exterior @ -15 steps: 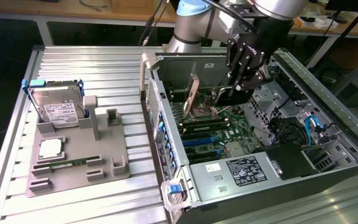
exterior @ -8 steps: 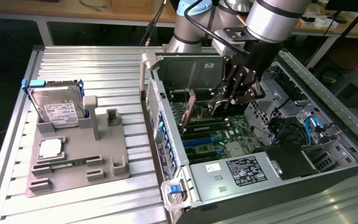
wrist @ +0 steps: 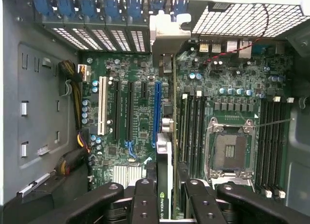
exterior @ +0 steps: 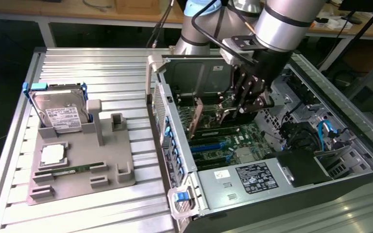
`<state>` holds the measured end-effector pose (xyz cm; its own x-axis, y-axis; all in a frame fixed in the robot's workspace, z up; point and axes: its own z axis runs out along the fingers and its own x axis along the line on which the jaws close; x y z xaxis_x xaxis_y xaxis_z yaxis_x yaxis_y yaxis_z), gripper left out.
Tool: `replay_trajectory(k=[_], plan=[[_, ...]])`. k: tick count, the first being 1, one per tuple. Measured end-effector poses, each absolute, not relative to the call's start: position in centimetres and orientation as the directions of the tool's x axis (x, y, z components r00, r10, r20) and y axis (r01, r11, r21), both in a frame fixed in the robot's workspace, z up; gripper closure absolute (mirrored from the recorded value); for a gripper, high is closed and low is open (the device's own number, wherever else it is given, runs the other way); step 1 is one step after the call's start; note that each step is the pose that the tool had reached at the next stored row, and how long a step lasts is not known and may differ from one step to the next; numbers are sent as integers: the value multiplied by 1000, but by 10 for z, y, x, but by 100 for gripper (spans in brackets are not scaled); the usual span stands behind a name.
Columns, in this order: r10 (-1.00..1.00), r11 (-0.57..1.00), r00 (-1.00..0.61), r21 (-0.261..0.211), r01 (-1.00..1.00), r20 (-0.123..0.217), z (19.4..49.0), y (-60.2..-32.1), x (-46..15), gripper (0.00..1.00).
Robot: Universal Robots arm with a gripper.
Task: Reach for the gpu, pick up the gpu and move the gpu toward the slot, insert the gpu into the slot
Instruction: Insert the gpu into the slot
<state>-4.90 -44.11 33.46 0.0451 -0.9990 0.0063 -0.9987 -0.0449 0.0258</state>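
Observation:
My gripper reaches down into the open computer case and is shut on the gpu, a thin dark card held on edge above the motherboard. In the wrist view the gpu runs edge-on away from my gripper. Black fingers press both of its sides, and its bracket is at the case's rear wall. The slot, a long blue strip, lies on the board right beside the card's edge and parallel to it. The card hangs above the board, apart from the slot.
Black memory strips, the CPU socket and a white connector strip flank the slot. Outside the case, a grey fixture holds a silver hard drive and a green memory stick. A power supply fills the case's near end.

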Motion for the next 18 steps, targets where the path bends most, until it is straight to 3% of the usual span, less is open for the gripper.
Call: replay_trajectory(k=[18], plan=[[-1000,-5,5,26,-1000,16,314,-446,-51,73]])
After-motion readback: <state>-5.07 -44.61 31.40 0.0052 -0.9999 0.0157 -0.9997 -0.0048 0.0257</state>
